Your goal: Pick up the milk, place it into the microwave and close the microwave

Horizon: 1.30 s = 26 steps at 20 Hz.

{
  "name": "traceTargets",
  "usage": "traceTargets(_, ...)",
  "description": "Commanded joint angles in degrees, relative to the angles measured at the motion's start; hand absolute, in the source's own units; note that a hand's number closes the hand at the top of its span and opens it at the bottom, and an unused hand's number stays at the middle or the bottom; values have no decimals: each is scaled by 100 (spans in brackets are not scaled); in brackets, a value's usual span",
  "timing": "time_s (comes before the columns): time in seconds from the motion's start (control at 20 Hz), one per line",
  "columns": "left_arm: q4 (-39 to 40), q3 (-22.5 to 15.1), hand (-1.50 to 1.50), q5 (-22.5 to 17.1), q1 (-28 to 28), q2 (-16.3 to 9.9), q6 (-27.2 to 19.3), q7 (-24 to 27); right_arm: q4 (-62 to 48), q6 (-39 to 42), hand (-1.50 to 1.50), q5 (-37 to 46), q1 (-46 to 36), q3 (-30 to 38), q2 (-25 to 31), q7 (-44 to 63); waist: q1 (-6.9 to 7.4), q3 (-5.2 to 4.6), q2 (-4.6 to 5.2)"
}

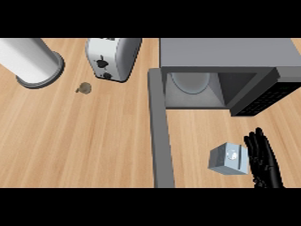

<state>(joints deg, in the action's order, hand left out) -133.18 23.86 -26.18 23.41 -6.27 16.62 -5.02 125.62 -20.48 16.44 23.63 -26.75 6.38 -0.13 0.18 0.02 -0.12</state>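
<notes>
The milk [227, 159] is a small grey-blue carton standing on the wooden counter in front of the microwave. My right hand [263, 161] is just to its right, fingers straight and pointing away from me, close beside the carton without curling round it. The grey microwave [231, 55] sits at the back right, its cavity open with a round glass plate [192, 82] inside. Its door [159, 128] swings out toward me as a long grey strip left of the carton. My left hand does not show.
A silver toaster [112, 57] stands left of the microwave. A white cylinder on a grey base [25, 59] is at the back left. A small brownish object [85, 88] lies on the wooden counter [68, 141] near the toaster.
</notes>
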Motion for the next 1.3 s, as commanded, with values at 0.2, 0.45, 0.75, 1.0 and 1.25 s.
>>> traceTargets(0.2,157,102,-150,31,-275,59,61,-122,-1133,-37,-150,-878,449,745,105,-1457,-51,3,5)
traceTargets(0.45,-111,195,-150,-22,339,476,516,97,-1948,88,-150,-1223,96,1334,37,-1702,3,0,2)
traceTargets(0.75,-151,444,-150,-304,158,326,569,-133,-3376,589,-150,-1735,-258,1873,81,-2756,10,3,9)
traceTargets(1.0,-193,467,-150,-160,4,490,581,-226,-3895,845,-150,-1834,-377,2010,43,-3258,-4,1,10)
traceTargets(1.25,-31,848,-150,-396,349,605,1122,103,-4295,1021,-150,-1791,-668,2221,178,-3359,18,-3,4)
